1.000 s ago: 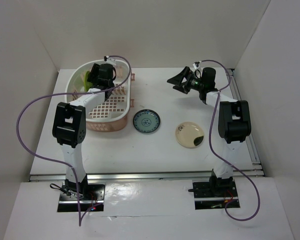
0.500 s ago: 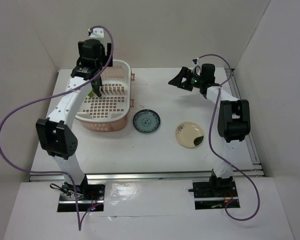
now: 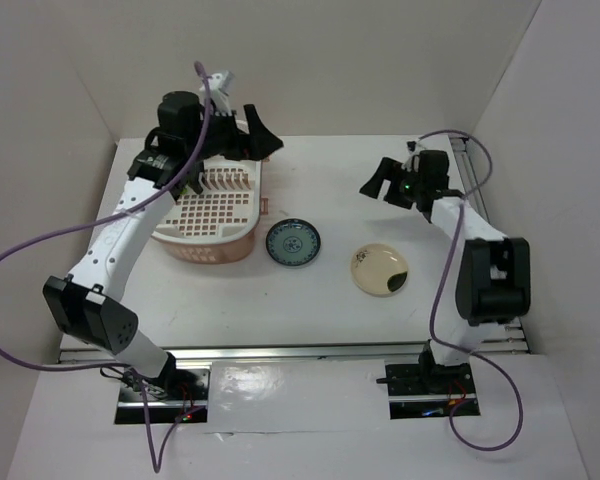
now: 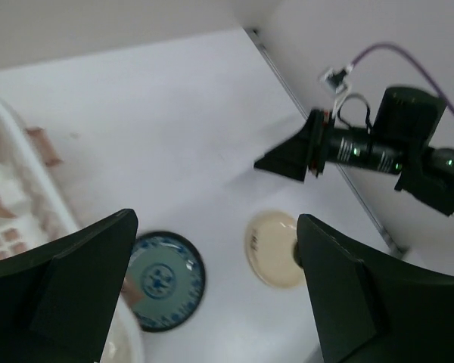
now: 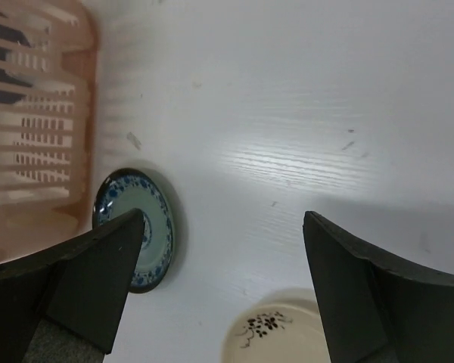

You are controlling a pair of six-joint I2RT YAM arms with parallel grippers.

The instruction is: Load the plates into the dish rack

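- Two of the four plates lie flat on the counter (image 3: 310, 305) outside the rack. I judge the job half done at best, with at least these two left to load.
- The dish rack (image 3: 208, 246) is at the far left. It is pale pink plastic, rounded-rectangular, with a grid-slotted floor, upright pegs and a thick rim.
- My left arm covers part of the rack from above, so I cannot tell whether the lime green plate or the black plate sits inside. The right wrist view shows dark bands among the pegs, too blurred to name.
- The left gripper (image 3: 252, 135) hovers over the rack's far right corner. Its jaws are spread wide with nothing between them. The fingers are matte black and wedge-shaped.
- The blue-green plate (image 3: 293, 243) lies just beside the rack's right side. It is small, round and glossy, with a dark rim, a patterned band and a centre motif.
- The cream plate (image 3: 380, 269) lies to the right of that one, apart from it. It is smooth and shallow, with a dark patch at one edge and a small dark sprig.
- The right gripper (image 3: 376, 182) is in the air beyond the cream plate, its jaws released and empty.
- The counter surface is white with a faint wood grain.
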